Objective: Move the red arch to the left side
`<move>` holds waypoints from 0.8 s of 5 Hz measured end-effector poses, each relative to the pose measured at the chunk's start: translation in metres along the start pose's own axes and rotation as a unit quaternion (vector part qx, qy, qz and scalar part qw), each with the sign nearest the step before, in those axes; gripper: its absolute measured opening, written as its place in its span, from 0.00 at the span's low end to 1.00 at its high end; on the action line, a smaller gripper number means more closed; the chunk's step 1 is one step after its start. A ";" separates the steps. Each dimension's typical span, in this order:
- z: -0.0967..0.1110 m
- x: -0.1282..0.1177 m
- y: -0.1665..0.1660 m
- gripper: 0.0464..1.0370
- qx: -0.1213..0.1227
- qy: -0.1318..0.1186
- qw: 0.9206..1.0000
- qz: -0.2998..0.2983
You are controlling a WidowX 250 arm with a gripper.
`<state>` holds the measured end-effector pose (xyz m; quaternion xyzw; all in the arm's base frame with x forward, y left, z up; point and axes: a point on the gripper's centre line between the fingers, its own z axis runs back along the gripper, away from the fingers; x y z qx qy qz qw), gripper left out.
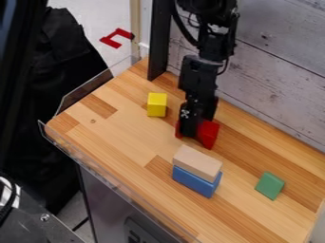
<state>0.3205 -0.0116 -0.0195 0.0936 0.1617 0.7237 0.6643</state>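
- Pincer (188,132): is hanging low over the wooden table (105,135), pointing down, black arm (202,73) coming in from the top edge above it.
- Pincer state: am not able to tell if it is standing apart, closing together or clamping on the arch; dark parts are overlapping.
- Red arch (209,133): is sitting right at the pincer's lower end, red showing on 2 sides of it, larger part on the right; middle is hiding behind the pincer.
- Yellow block (157,105): is standing up and left of the pincer's lower end, apart from it.
- Tan block (197,162): is lying just below the pincer in view, resting on top of 1 blue block.
- Blue block (195,182): is lying under the tan block, touching it, farther below the pincer.
- Green block (270,185): is lying down and right of the pincer, well apart.
- Gray plank wall (276,61): is rising behind and to the right of the pincer.
- Black post (158,40): is standing up and left of the pincer.
- Clear guard (81,94): is running along the table edge, left of the pincer.
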 end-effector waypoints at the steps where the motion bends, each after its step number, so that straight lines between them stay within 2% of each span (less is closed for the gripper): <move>1: 0.019 0.002 0.006 0.96 -0.031 -0.010 0.999 -0.008; 2: 0.054 -0.003 0.014 0.96 -0.090 -0.032 0.995 -0.029; 3: 0.083 -0.017 0.021 0.96 -0.141 -0.040 0.987 -0.061; 4: 0.091 -0.020 0.041 0.96 -0.157 -0.060 0.970 -0.175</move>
